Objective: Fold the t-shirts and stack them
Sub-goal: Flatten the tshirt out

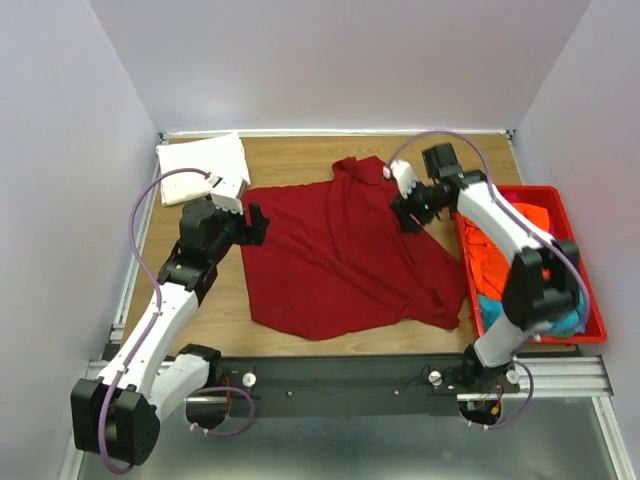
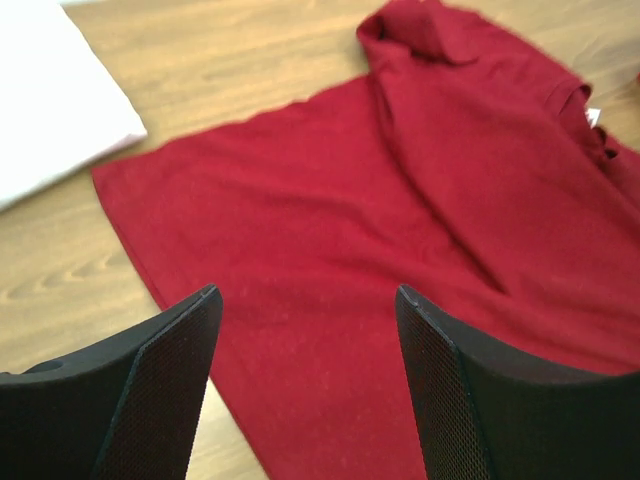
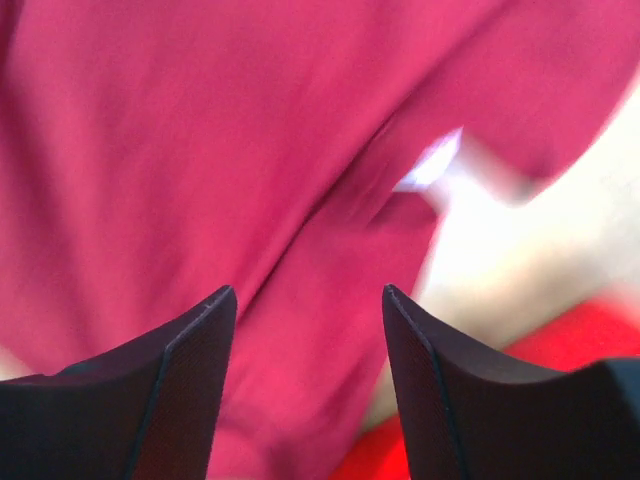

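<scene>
Field notes, left to right.

- Far left corner of table: white t-shirt, folded, well apart from the work. Presumably the base of the stack.
- Left gripper hovered just over the left edge of the dark red t-shirt. In the wrist view its jaws stood wide apart with nothing between them, only cloth below.
- Red shirt lay spread mid-table, collar toward the right. The left half was fairly flat. A raised crease ran down from the far side, and the right side was bunched.
- Right gripper sat low over the shirt near the collar. Its wrist view was blurred, but the jaws looked parted and appeared to hold no cloth.
- Red bin at right: orange t-shirt and teal t-shirt waiting.

Judgement: the shirt was not ready to fold. Best to pinch the cloth by its edges only, one claw on each side. Then draw outward evenly to flatten the crease, keeping the cloth low so it doesn't drag or double over.
</scene>
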`<state>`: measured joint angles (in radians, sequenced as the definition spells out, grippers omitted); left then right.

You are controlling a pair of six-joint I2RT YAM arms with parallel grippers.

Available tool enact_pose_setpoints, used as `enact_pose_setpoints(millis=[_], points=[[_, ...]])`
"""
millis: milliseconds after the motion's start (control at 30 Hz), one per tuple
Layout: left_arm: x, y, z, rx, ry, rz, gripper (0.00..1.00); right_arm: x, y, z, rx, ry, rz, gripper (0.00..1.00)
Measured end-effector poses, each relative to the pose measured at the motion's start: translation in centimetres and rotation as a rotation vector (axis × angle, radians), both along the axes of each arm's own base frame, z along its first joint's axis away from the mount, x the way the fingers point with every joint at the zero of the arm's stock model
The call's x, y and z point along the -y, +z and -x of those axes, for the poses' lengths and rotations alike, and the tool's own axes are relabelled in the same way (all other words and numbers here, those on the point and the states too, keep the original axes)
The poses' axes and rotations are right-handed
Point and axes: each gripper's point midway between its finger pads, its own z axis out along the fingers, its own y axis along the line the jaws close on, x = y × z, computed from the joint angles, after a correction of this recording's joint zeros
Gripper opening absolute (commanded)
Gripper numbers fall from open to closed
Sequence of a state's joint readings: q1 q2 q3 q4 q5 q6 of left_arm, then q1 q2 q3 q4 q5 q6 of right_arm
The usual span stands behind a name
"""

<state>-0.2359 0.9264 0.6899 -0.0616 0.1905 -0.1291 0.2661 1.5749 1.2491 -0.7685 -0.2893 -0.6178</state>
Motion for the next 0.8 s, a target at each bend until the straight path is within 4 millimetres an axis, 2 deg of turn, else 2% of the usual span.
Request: enact_pose_setpoints(millis=[67, 167, 200, 300, 367, 500, 800], points=[[-0.3, -0.6, 0.0, -0.021, 0.015, -0.009, 0.77, -1.6, 0.2, -4.7, 0.041, 0.003, -0.031, 0.58], [-0.7, -0.8, 0.0, -0.03, 0.036, -0.02, 0.77, -3.5, 0.5, -10.7, 0.098, 0.012, -0.054, 0.57], [-0.8, -0.8, 0.0, -0.029, 0.043, -0.022, 0.77, -4.3, 0.1, -13.7, 0.135, 0.019, -0.062, 0.56], [-1.2, -0.6, 0.0, -0.022, 0.065, -0.028, 0.77, -5.3, -2.0, -17.6, 0.159, 0.043, -0.058, 0.56], [-1.5, -0.2, 0.1, -0.009, 0.078, -0.029, 0.77, -5.7, -3.8, -19.2, 0.152, 0.051, -0.051, 0.56], [-1.7, 0.2, 0.1, 0.005, 0.089, -0.028, 0.77, -6.2, -5.9, -21.2, 0.15, 0.06, -0.044, 0.56], [-1.8, -0.1, 0.0, -0.002, 0.094, -0.037, 0.77, -7.2, -6.8, -23.4, 0.18, 0.07, -0.045, 0.56]])
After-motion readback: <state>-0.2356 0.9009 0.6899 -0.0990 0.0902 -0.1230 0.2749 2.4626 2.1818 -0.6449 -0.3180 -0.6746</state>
